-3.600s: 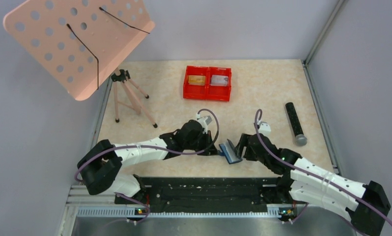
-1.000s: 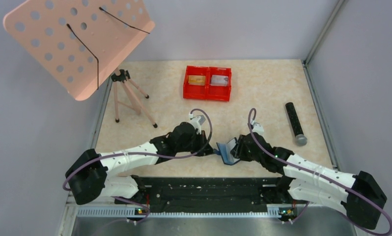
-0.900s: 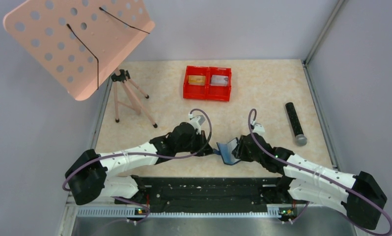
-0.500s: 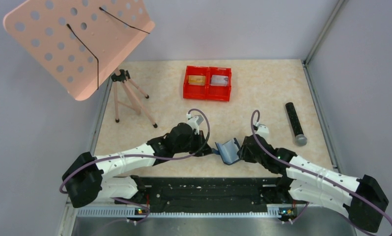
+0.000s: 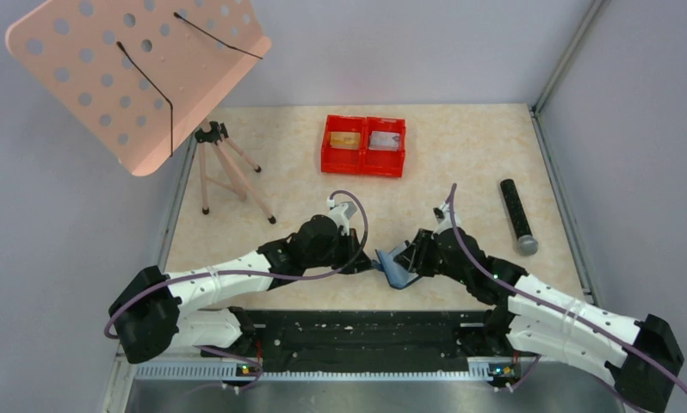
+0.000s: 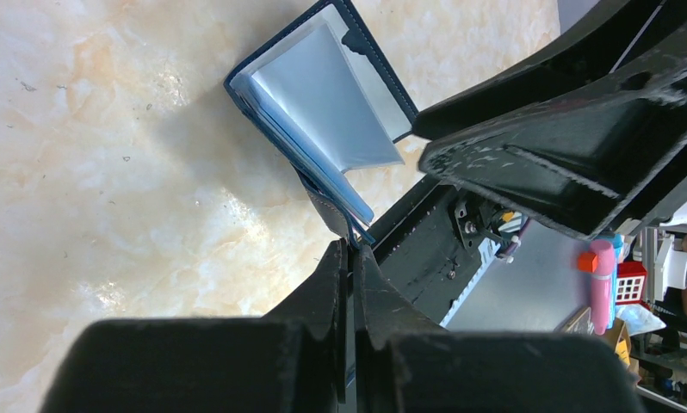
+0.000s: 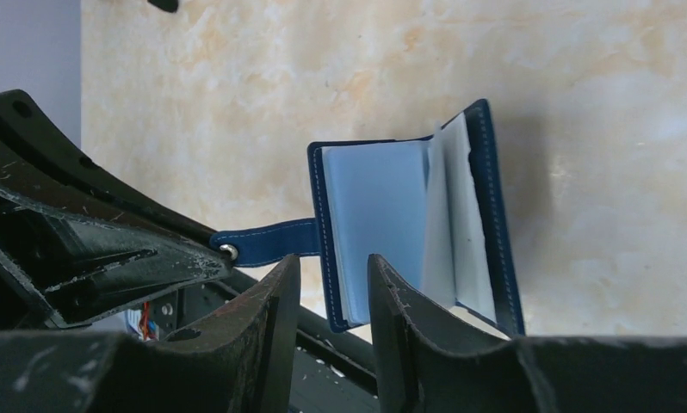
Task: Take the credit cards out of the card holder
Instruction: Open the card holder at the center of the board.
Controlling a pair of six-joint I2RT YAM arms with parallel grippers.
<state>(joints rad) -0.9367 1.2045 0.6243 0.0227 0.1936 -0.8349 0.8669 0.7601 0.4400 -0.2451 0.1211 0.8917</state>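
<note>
Near edge of table (image 5: 461,146), between arms | holder (image 5: 398,265) hangs open, left gripper (image 6: 350,248) pinched tight on its tab (image 7: 267,242) | right gripper (image 7: 333,268) part open at the pages, gripping nothing | risk: a hard tug may slip the tab free, dropping the holder.

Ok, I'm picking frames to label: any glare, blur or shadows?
Top external: even light, sharp, but the card holder is tiny. Left wrist: left gripper a dark foreground blur. Right wrist: right gripper soft, card holder crisp, shadow beside it.
</note>
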